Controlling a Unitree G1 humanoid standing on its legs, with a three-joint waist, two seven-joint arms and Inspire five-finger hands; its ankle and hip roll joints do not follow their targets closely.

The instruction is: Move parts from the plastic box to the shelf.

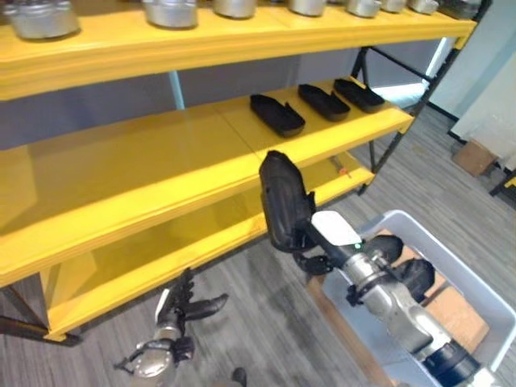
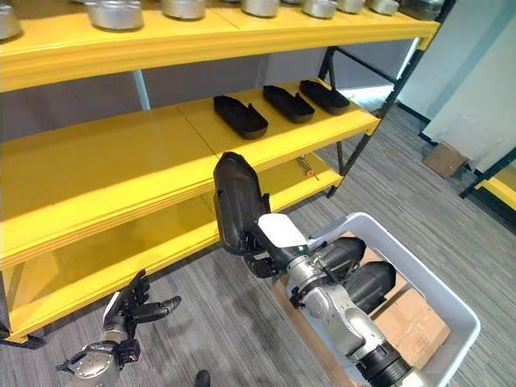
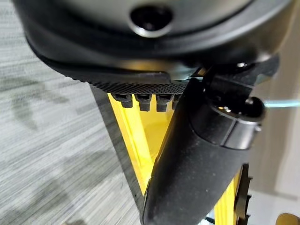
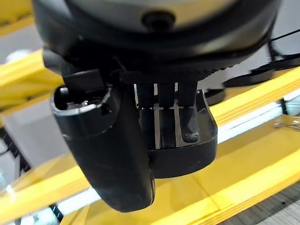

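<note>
My right hand (image 1: pixel 318 260) is shut on a long black part (image 1: pixel 284 201), held upright in front of the middle shelf's front edge (image 1: pixel 242 165). In the right wrist view its fingers (image 4: pixel 161 117) curl into the part's hollow (image 4: pixel 192 150) and the thumb (image 4: pixel 112 154) presses the outside. Three matching black parts (image 1: pixel 276 114) lie in a row on the middle shelf, at its right. The grey plastic box (image 1: pixel 476 282) stands on the floor at the lower right with more black parts (image 1: pixel 411 274) inside. My left hand (image 1: pixel 181 306) hangs low over the floor, open, fingers spread.
Several metal parts (image 1: pixel 40 20) line the top shelf. A small tool (image 1: pixel 339 168) lies on the bottom shelf. The middle shelf's left half (image 1: pixel 121 169) is bare. A cardboard box (image 1: pixel 474 156) sits on the floor at the far right.
</note>
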